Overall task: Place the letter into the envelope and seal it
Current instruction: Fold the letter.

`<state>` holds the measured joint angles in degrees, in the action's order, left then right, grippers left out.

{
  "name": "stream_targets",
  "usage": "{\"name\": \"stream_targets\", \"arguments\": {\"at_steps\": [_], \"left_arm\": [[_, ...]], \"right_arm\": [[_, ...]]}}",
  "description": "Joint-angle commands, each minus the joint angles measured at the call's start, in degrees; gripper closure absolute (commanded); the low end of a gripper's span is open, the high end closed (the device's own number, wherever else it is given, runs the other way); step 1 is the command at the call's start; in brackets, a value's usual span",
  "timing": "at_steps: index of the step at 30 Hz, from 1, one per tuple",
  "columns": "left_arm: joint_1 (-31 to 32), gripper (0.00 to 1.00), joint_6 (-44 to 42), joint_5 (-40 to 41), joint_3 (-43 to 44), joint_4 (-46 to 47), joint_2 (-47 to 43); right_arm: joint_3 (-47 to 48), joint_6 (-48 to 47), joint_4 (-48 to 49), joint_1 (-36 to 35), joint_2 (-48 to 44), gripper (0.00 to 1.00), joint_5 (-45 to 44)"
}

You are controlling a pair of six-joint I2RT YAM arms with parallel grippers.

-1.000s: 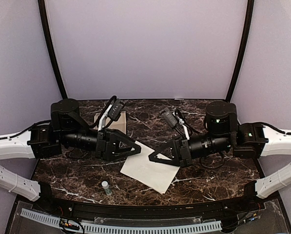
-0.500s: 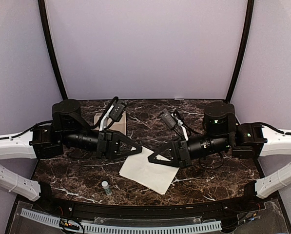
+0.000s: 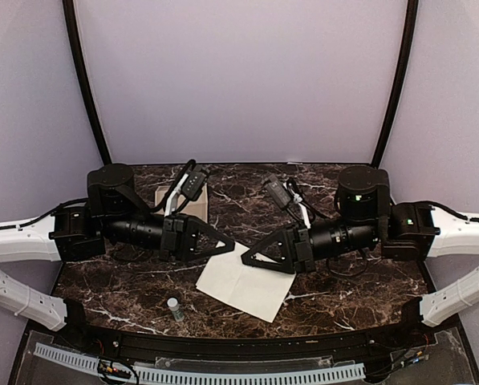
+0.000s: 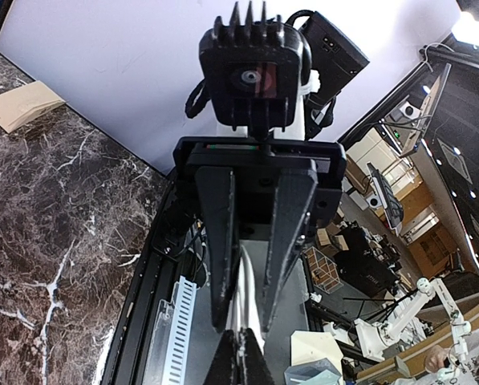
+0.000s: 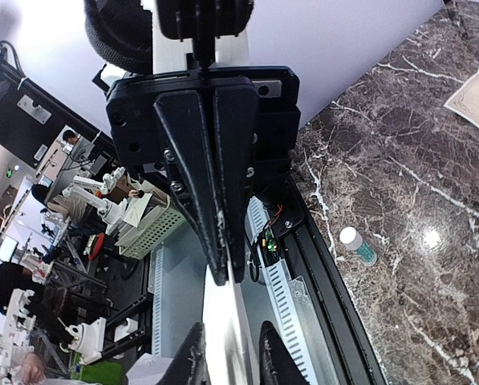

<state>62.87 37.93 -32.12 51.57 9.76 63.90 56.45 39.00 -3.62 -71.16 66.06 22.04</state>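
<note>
Letter (image 3: 247, 287) spreads white across the dark marble table (image 3: 343, 297), its far corner lifted off the stone and caught between the two arms, which point tip to tip at mid-table. Left claw (image 3: 228, 244) is pinched hard on that raised edge — its fingers meet on the paper with no gap to be seen. Right claw (image 3: 245, 261) faces it from the other side with its jaws a narrow way apart, the thin sheet running edge-on between them; whether either finger touches the paper I cannot tell. Envelope (image 3: 184, 204) lies flat and tan at the back of the table, behind the left arm and well apart from the letter. Near the front edge — left of the sheet — stands a small capped bottle (image 3: 174, 308).
</note>
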Motion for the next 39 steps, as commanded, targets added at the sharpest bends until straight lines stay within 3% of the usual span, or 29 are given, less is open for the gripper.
{"name": "stream_targets", "arguments": {"at_steps": [1, 3, 9, 11, 13, 15, 24, 31, 33, 34, 39], "left_arm": [[-0.1, 1.00, -1.1, -0.4, -0.2, 0.4, -0.4], [-0.2, 1.00, -1.3, -0.1, -0.1, 0.1, -0.7], [-0.3, 1.00, -2.0, 1.2, 0.2, -0.9, -1.7], [-0.4, 1.00, -2.3, 1.7, 0.2, -1.5, -2.3], [-0.6, 1.00, -2.5, 2.2, 0.3, -2.1, -3.0], [-0.8, 1.00, -2.8, 2.5, 0.3, -2.8, -3.5], [-1.0, 1.00, -2.5, 3.9, -0.6, -3.9, -5.7], [-1.0, 1.00, -2.4, 4.7, -0.7, -4.0, -6.4], [-1.2, 1.00, -2.5, 4.9, -0.7, -4.2, -6.7], [-1.2, 1.00, -2.5, 4.9, -0.7, -4.2, -6.8], [-1.5, 1.00, -2.7, 5.1, -0.6, -5.0, -7.3]], "right_arm": [[1.0, -0.2, 2.5, -0.3, -0.5, 0.90, -1.1], [0.6, -0.2, 2.2, -0.3, -1.0, 1.00, -1.6], [-0.5, 0.5, 1.3, -0.4, -2.2, 0.97, -2.5], [-1.0, 0.8, 1.1, -0.4, -2.8, 0.70, -2.8], [-1.6, 1.1, 0.9, -0.4, -3.6, 0.59, -3.3], [-1.9, 1.3, 0.2, -0.4, -4.3, 0.62, -4.0], [-2.6, 1.5, -1.0, -0.4, -5.0, 1.00, -4.4], [-2.5, 1.5, -0.9, -0.3, -5.0, 1.00, -4.6], [-2.5, 1.4, -1.4, -0.3, -5.2, 0.82, -4.9], [-2.6, 1.5, -1.6, -0.3, -5.4, 0.78, -5.0], [-3.6, 1.9, -2.7, -0.4, -7.1, 0.77, -6.3]]}}
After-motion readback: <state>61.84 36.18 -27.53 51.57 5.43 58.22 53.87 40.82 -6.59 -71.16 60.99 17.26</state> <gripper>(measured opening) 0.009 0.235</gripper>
